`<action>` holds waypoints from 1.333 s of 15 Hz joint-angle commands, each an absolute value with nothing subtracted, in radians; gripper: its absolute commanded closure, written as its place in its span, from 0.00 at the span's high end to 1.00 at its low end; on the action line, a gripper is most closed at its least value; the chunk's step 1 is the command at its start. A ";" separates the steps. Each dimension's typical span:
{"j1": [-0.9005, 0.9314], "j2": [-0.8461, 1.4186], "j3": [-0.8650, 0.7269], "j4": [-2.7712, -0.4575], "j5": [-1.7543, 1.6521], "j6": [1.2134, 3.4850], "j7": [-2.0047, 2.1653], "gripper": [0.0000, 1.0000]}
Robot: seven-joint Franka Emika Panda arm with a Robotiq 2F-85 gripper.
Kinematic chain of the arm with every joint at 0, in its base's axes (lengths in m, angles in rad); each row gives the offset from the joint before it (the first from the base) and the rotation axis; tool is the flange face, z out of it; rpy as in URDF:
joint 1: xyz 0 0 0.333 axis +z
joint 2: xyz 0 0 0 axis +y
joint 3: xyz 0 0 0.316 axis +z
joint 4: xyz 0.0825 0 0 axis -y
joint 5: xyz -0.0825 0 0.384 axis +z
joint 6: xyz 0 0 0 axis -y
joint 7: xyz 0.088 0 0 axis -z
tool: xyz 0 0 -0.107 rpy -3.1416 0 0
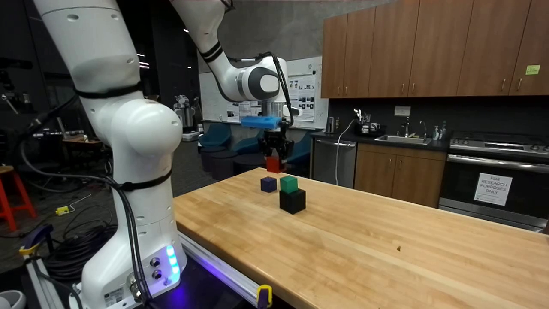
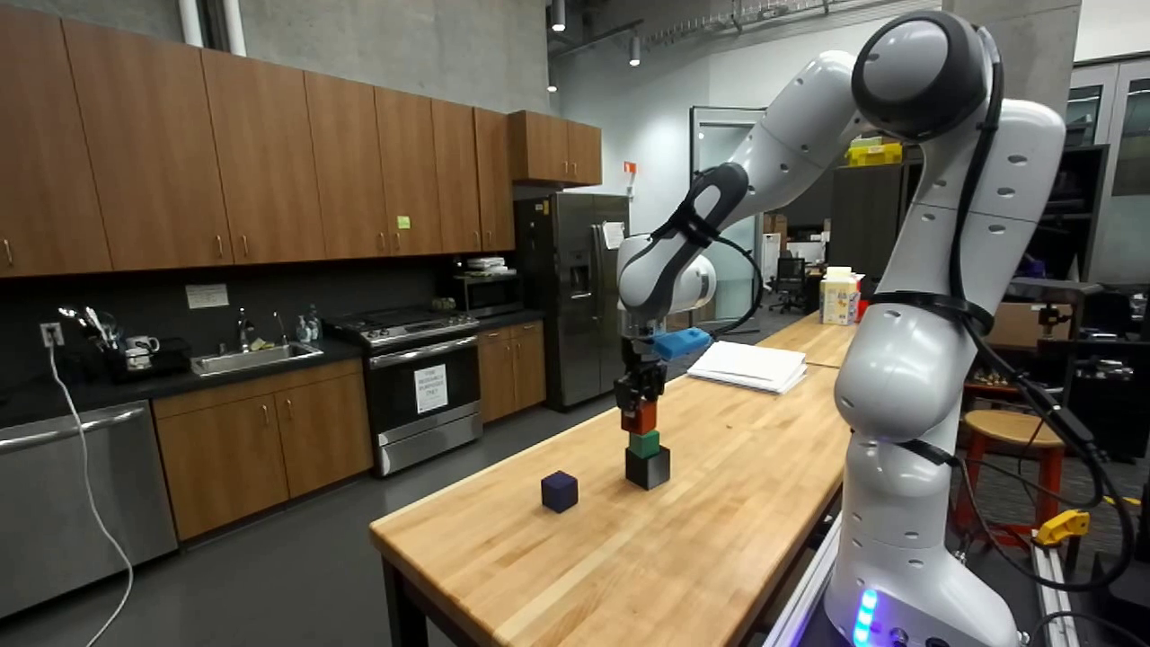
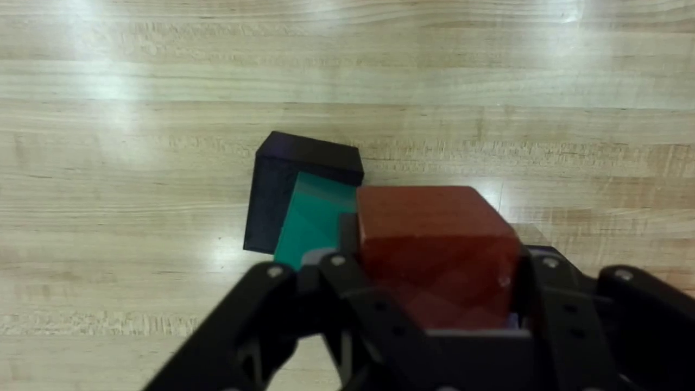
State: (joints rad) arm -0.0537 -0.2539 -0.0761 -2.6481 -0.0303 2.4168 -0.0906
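My gripper (image 1: 274,150) is shut on a red block (image 1: 273,165), held up above the wooden table (image 1: 364,231). In the wrist view the red block (image 3: 434,228) sits between the two black fingers and hides part of what is below. A green block (image 1: 288,183) rests on a larger black block (image 1: 293,201). In an exterior view the red block (image 2: 639,417) appears just over the green block (image 2: 644,444); in the wrist view it lies to the right of the green block (image 3: 315,212). A dark blue block (image 2: 560,491) stands alone on the table.
A stack of white papers (image 2: 750,365) and a carton (image 2: 840,296) are farther along the table. A counter with a sink (image 1: 403,139) and an oven (image 1: 497,176) stands beyond it. A small dark speck (image 1: 399,248) lies on the tabletop.
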 commanded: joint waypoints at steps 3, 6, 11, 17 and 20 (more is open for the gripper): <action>-0.070 -0.205 -0.071 -2.601 -0.063 2.434 -0.062 0.30; -0.082 -0.186 -0.071 -2.578 -0.091 2.431 -0.048 0.30; -0.092 -0.177 -0.085 -2.560 -0.093 2.407 -0.067 0.30; -0.107 -0.175 -0.099 -2.564 -0.097 2.399 -0.076 0.30; -0.106 -0.163 -0.101 -2.567 -0.095 2.401 -0.081 0.30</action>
